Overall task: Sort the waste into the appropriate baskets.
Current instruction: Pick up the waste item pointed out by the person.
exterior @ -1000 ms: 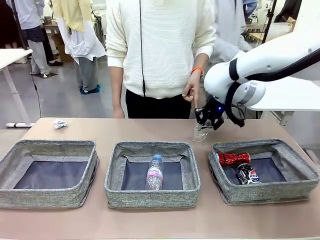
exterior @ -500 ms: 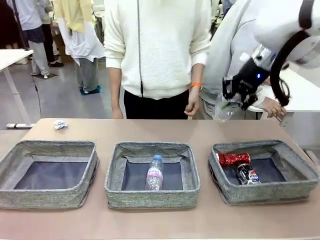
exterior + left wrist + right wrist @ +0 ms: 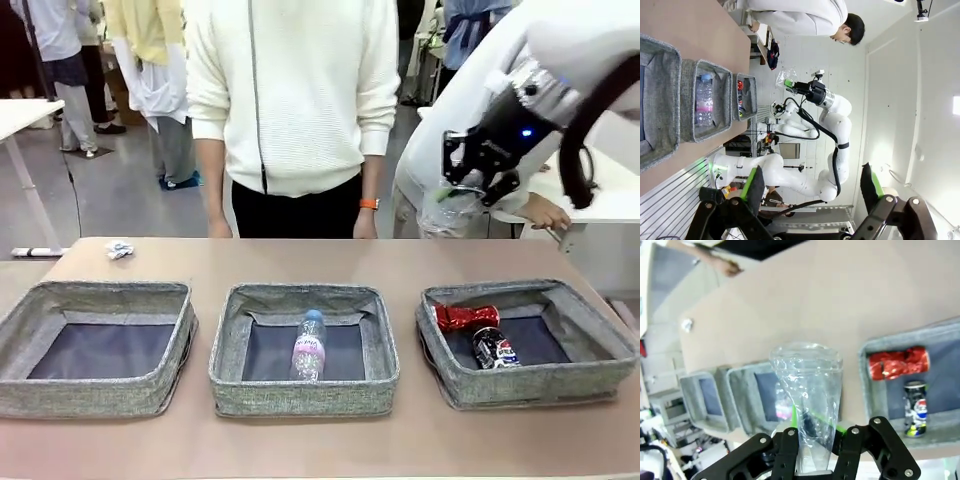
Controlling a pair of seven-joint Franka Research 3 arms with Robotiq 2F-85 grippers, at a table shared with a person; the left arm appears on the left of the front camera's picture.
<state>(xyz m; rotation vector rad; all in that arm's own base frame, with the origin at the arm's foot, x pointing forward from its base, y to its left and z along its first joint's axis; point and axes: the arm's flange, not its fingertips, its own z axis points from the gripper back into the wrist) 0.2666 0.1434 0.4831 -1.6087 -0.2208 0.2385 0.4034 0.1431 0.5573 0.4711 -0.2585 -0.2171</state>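
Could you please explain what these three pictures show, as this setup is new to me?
Two white robot arms sort rubbish at a table, facing a person. The front picture looks across the table from the robot's side; the other two come from a camera on each wrist. Grey baskets stand in a row: the left basket, the middle basket with a bottle, the right basket with a red can and a black can. A paper wad lies at the far left. The right arm's fingers grip a clear plastic container in the air; the left arm's fingers are open.
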